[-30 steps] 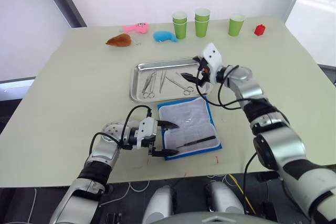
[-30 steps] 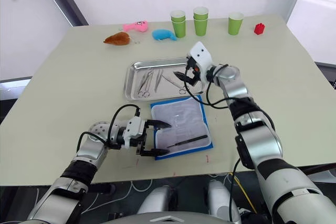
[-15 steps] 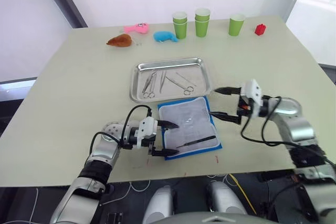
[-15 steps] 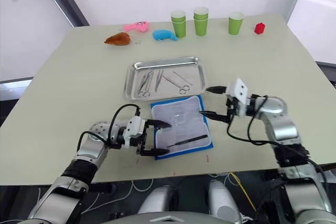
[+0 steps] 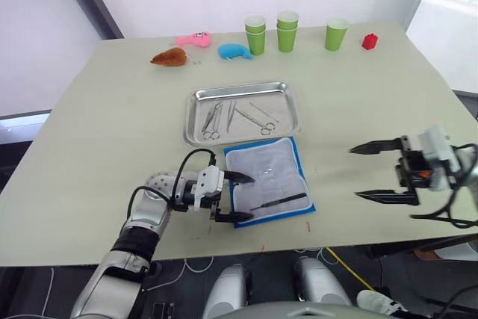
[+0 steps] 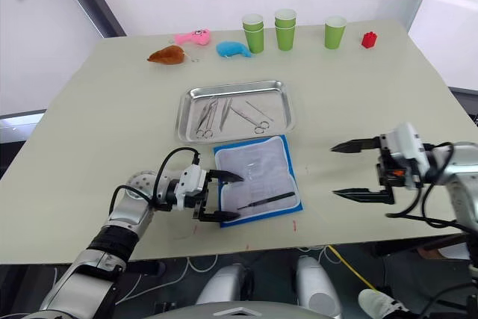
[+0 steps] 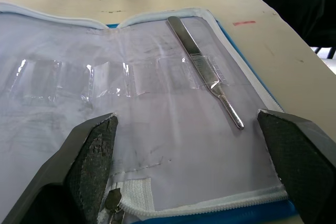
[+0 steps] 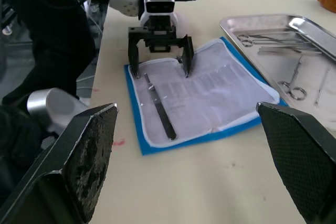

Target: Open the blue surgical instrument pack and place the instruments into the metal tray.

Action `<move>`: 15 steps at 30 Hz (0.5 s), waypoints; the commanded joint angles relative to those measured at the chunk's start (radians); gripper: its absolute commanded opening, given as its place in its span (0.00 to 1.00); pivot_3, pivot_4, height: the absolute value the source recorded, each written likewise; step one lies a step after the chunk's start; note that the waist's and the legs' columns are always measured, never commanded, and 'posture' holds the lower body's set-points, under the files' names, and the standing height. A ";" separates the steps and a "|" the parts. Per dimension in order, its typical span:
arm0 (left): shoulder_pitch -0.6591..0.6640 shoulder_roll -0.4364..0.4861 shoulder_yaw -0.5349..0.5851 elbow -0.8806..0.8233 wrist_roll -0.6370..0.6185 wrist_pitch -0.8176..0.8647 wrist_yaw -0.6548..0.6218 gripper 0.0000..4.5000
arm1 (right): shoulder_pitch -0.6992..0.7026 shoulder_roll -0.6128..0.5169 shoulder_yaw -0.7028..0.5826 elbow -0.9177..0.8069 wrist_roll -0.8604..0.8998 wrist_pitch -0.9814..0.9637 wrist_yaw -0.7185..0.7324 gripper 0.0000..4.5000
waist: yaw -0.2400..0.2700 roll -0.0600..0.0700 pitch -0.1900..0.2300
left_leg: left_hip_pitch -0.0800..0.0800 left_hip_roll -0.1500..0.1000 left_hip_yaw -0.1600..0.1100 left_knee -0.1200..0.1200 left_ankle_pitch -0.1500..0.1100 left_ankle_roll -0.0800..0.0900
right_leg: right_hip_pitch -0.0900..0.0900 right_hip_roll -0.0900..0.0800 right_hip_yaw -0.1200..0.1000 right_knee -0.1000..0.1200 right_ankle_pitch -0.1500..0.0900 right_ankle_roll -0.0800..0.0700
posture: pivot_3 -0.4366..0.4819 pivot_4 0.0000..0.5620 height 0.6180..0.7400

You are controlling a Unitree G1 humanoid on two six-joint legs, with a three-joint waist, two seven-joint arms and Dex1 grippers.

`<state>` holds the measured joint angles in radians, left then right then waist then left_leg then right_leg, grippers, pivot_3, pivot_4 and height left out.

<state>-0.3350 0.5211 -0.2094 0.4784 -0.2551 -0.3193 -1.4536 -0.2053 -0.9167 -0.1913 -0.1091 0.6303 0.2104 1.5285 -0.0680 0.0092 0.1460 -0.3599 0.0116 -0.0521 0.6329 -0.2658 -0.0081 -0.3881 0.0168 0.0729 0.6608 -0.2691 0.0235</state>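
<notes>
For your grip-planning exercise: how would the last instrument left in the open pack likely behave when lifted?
The instrument looks like thin polished metal, so probably stiff, light and slippery. A clear sleeve crosses it, so it may snag. It lies flat on the pack, leaving little edge to pinch.

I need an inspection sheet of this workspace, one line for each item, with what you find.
Surface: pale table, small red marks near its front edge.
Job's things: blue pack lies open, one tool in its sleeve; metal tray behind it holds several instruments.
Clutter: five green cups, red block, pink, brown and blue toys along the far edge.
Grippers: left gripper open, fingers astride the pack's left edge; right gripper open and empty, right of the pack.
Cables: black cables on both wrists.
Surroundings: pale panels behind; cables on the floor.
</notes>
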 commanded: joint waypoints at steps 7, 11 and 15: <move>0.053 0.047 -0.042 0.078 0.067 0.043 -0.038 1.00 | 0.002 -0.059 -0.084 -0.046 0.072 0.042 0.037 0.98 | -0.001 -0.001 0.001 | -0.001 0.003 0.000 0.000 0.000 0.000 | -0.001 0.000 -0.001 0.000 -0.002 -0.003 | 0.48 0.27 1.00; 0.052 0.055 -0.040 0.068 0.055 0.047 -0.063 1.00 | -0.001 -0.045 -0.076 -0.069 0.080 0.051 0.023 0.98 | -0.001 -0.001 0.001 | -0.002 0.002 0.001 0.000 0.000 0.000 | -0.006 0.002 -0.001 0.000 0.000 0.001 | 0.48 0.27 1.00; 0.054 0.061 -0.040 0.057 0.044 0.051 -0.084 1.00 | -0.005 -0.041 -0.074 -0.075 0.086 0.054 0.020 0.98 | -0.001 -0.005 0.004 | -0.002 0.002 0.001 -0.001 0.000 0.000 | -0.006 0.002 -0.001 0.000 0.000 0.000 | 0.48 0.27 1.00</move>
<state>-0.3367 0.5455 -0.2071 0.4619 -0.2761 -0.3090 -1.5047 -0.1997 -0.9563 -0.2450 -0.1593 0.6948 0.2615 1.5492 -0.0693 0.0043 0.1497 -0.3621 0.0141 -0.0513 0.6320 -0.2660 -0.0084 -0.3945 0.0190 0.0723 0.6606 -0.2691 0.0236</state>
